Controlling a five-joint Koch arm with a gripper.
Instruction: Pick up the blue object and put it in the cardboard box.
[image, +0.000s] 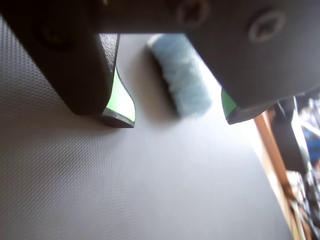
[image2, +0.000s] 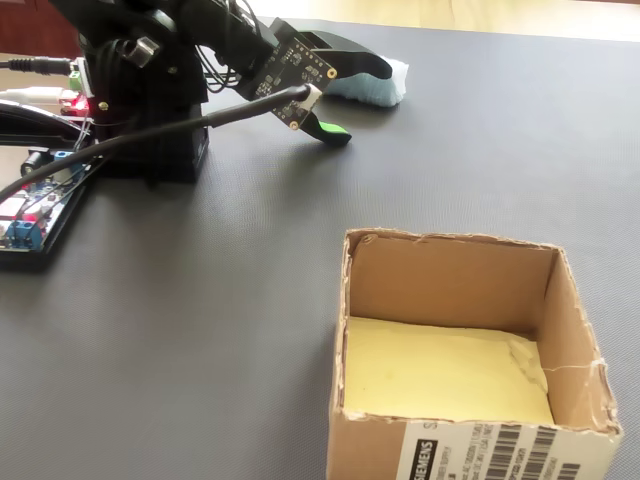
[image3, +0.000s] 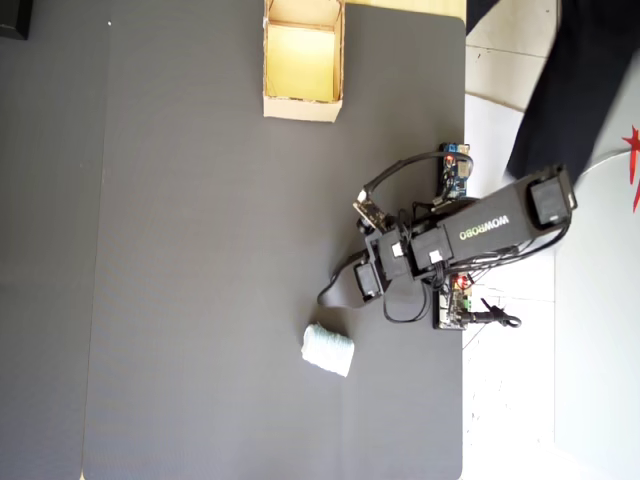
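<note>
The gripper hangs spread just above the counter, with the blue object lying beyond its tips, not between them. Closing here would likely catch nothing or nudge it aside. The box sits well apart.

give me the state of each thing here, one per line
hand: open, holding nothing, low over the mat, not touching the blue object
blue object: lying flat on the mat, not gripped, ahead of the hand between its fingers in the wrist view
cardboard box: upright, open at the top, a yellow sheet in the bottom, far from the blue object
mat: flat, dark grey
</note>
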